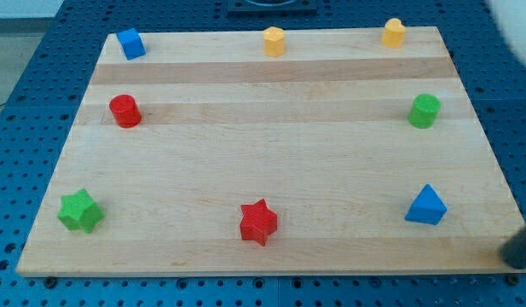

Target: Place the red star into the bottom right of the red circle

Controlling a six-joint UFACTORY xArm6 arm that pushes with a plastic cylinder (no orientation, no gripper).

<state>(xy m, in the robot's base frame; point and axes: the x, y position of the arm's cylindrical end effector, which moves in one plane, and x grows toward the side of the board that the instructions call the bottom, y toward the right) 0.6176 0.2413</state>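
Note:
The red star [258,222] lies near the board's bottom edge, a little left of centre. The red circle [124,111], a short cylinder, stands at the view's left, in the upper half of the board. The star is well below and to the right of the circle, far apart from it. A dark, blurred rod end, my tip [510,254], shows at the view's bottom right corner, just inside the board's right edge. It is far right of the red star and closest to the blue triangle [426,205], touching no block.
On the wooden board [271,162]: a blue cube [130,43] top left, a yellow hexagon [274,40] top centre, a yellow block [394,32] top right, a green cylinder [425,111] at the right, a green star [79,211] bottom left.

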